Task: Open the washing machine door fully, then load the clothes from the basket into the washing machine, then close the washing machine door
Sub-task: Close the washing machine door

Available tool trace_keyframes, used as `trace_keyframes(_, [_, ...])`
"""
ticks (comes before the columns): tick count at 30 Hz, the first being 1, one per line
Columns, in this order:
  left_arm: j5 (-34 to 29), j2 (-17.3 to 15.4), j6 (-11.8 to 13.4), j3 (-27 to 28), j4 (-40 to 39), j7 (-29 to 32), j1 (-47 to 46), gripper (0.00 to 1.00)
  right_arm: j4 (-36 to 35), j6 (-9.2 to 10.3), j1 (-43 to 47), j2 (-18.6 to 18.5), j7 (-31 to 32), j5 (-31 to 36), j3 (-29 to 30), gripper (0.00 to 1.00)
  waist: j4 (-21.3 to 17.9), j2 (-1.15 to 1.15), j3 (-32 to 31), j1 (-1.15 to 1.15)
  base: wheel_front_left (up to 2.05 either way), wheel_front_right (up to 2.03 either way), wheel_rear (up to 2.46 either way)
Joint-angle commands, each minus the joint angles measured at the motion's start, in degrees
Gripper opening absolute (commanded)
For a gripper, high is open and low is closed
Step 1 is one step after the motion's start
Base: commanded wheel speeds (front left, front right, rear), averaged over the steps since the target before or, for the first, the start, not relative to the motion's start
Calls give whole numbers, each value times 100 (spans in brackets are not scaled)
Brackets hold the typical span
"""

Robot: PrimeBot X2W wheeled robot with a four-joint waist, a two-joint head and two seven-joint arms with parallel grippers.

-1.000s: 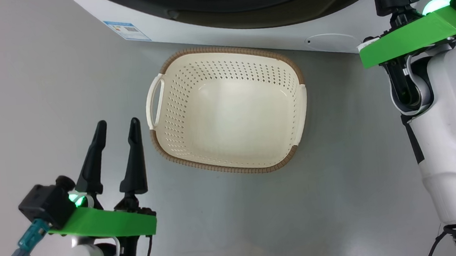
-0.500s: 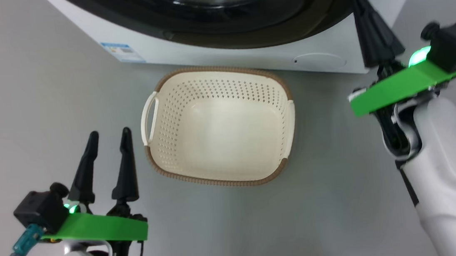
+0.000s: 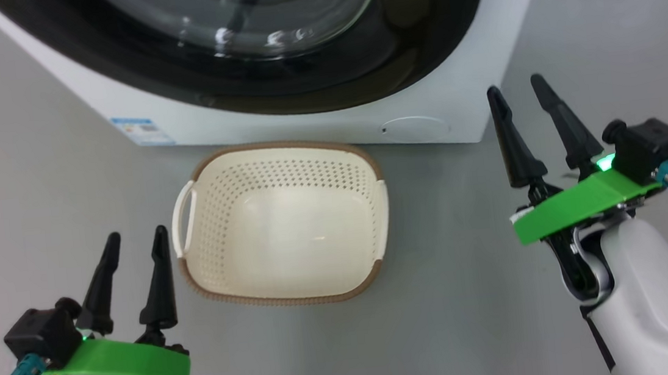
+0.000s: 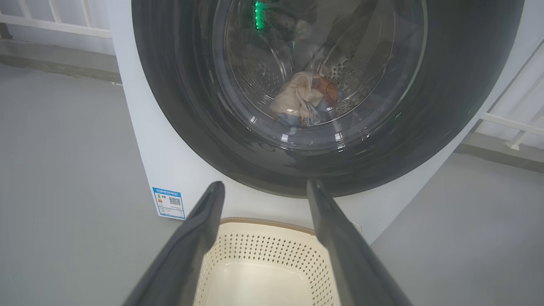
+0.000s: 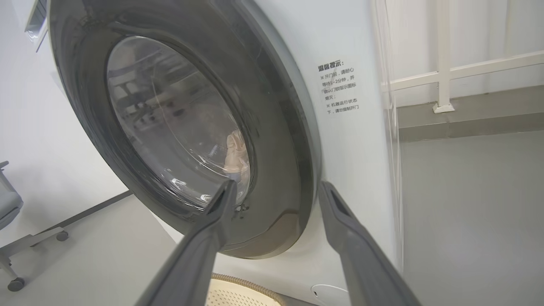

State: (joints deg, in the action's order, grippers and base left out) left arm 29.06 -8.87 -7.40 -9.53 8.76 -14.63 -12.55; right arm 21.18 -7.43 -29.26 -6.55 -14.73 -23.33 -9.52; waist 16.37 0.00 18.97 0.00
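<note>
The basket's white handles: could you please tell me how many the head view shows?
2. The left handle loops out from one end of the basket; the right handle sits at the opposite end.

You're in what reads as a bare test room staged as a laundry corner, more lab than home. A white washing machine [image 3: 471, 88] stands on a smooth grey floor [image 3: 475, 321]. Plain white wall [image 5: 42, 140] to one side. A white railing [image 5: 467, 70] runs above a low grey ledge [image 5: 467, 119]. A wheeled office chair [image 5: 29, 243] sits at the edge of your right wrist view. The machine front carries a blue label [image 4: 169, 202] and a printed Chinese notice [image 5: 338, 87].
</note>
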Motion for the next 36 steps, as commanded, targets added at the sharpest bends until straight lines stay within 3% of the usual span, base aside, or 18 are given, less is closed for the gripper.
trace_keyframes(1, [-21,-231,-9,229,-77,-37,49,100,-175,-6,151,122,-27,-74,-104,100,-232,0,-205,0,0,0,0])
trace_keyframes(19, [-128,-460,-9,517,108,-37,417,100,-352,-6,1129,170,-27,-64,125,100,-1182,0,-774,0,0,0,0])
trace_keyframes(36, [-131,-563,-9,835,341,-37,805,100,-446,-6,1817,34,-27,-125,369,100,-1430,0,-1134,0,0,0,0])
